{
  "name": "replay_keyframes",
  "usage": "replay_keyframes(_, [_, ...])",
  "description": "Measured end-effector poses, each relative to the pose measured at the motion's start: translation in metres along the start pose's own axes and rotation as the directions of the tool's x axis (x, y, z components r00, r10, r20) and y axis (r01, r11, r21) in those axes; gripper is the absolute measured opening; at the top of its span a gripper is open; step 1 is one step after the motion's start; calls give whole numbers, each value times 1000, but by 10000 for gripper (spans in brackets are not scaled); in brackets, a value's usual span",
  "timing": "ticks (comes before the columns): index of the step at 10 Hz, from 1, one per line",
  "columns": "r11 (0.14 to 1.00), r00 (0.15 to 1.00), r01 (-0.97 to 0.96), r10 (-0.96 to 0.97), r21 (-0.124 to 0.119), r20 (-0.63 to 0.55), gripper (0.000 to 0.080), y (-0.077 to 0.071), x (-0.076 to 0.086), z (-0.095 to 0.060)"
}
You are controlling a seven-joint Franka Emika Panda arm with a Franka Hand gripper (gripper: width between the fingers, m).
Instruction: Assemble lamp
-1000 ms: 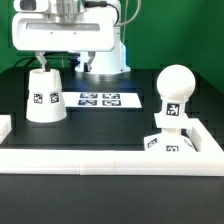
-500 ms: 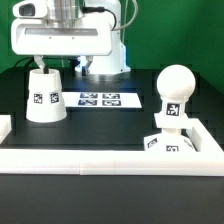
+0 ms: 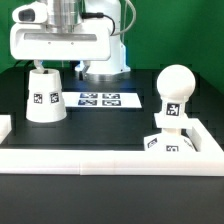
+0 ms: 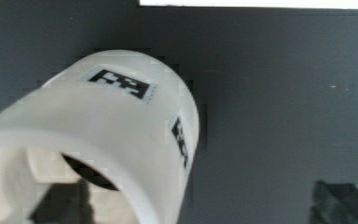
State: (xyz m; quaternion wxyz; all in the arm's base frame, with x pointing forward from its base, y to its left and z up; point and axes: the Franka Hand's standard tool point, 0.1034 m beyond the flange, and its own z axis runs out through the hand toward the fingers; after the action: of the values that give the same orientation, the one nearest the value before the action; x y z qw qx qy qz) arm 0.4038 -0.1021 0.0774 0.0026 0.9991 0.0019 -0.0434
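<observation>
The white cone shade stands on the black table at the exterior view's left and fills the left part of the wrist view. My gripper is lowered at its top and is open wide. One finger is inside the shade's top opening and the other is outside its wall; neither visibly touches it. The ball-like bulb stands on the square base at the exterior view's right, against the white frame's corner.
The marker board lies flat behind the middle of the table. A white frame wall runs along the front and up the exterior view's right side. The arm's white base stands behind.
My gripper has moved a little toward the exterior view's left and slightly down over the shade. The shade, bulb and base have not moved.
</observation>
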Motion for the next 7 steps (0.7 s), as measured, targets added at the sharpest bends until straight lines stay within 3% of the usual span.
replay_keyframes(1, [1000, 1000, 0, 0, 0, 1, 428, 0, 0, 0])
replay_keyframes(2, [1000, 1000, 0, 0, 0, 1, 428, 0, 0, 0])
replay_keyframes(4, [1000, 1000, 0, 0, 0, 2, 78, 0, 0, 1])
replay_keyframes(7, [1000, 1000, 3, -3, -1, -1, 44, -1, 1, 0])
